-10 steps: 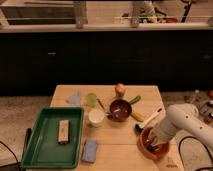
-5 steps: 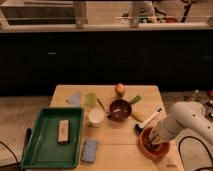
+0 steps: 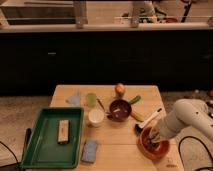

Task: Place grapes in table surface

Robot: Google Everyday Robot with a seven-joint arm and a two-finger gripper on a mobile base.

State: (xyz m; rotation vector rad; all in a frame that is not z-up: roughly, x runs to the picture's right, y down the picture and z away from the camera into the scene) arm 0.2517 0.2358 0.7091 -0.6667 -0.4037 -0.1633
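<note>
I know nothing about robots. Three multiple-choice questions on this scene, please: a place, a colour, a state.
1. Where is the robot's gripper? A raised high in the air B down in the orange-red round bowl C out of view
2. The rectangular plastic tray's colour? A green B blue C white
3. The white round cup stands? A tipped over B upright C upside down
Answers: B, its tip sits inside that bowl; A, its rim and floor are green; B, its open mouth faces up.
</note>
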